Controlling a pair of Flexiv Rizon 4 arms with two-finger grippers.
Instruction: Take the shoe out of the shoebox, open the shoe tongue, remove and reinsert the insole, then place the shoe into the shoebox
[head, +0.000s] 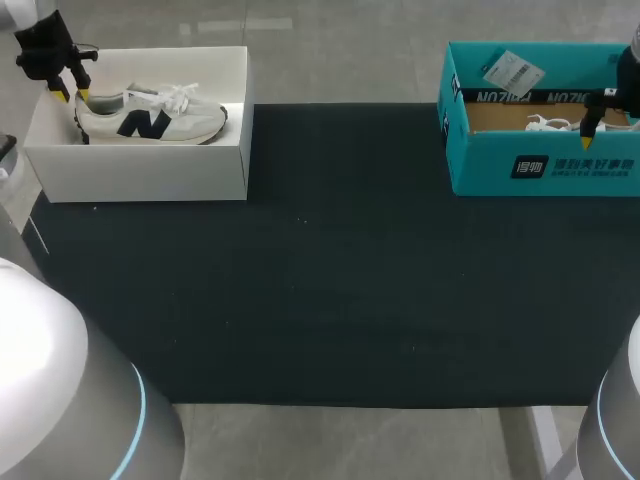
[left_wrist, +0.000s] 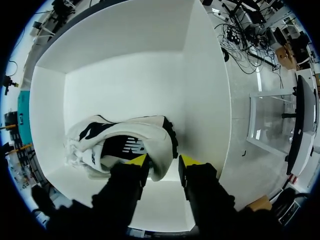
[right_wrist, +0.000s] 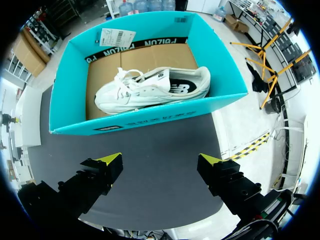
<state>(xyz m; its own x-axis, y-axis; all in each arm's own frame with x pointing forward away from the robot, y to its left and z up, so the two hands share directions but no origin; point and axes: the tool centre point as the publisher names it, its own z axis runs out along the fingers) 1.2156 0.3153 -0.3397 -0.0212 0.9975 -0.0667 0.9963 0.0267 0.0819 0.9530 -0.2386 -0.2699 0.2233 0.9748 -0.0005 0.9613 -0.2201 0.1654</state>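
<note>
The tabletop is dark, with an open box at each far corner. At ten o'clock in the head view stands the white shoebox (head: 150, 170). The cream shoe (head: 150, 118) with navy side marking lies inside it on its sole, heel toward nine o'clock, toe toward three.

At two o'clock sits the teal shoebox (head: 480, 160), with a paper tag (head: 512, 70) lying on its far rim. It holds a white shoe (right_wrist: 150, 90), resting on brown card, toe toward nine o'clock in the head view. The two boxes are well apart, with only bare tabletop between them.

The left gripper (left_wrist: 162, 160) hangs inside the white shoebox over the cream shoe's heel. Its jaws are parted narrowly: one yellow tip rests at the collar, the other stands just clear of the heel's back, so nothing is gripped. The right gripper (right_wrist: 160, 162) hovers with jaws spread wide and empty; its own camera looks over the teal shoebox's front wall at the white shoe.

From above, the teal wall hides most of the white shoe, leaving only laces showing. The right arm is cut off at the three o'clock edge. In the left wrist view the gripper's black body covers the near box wall. The cream shoe's insole can be made out.
</note>
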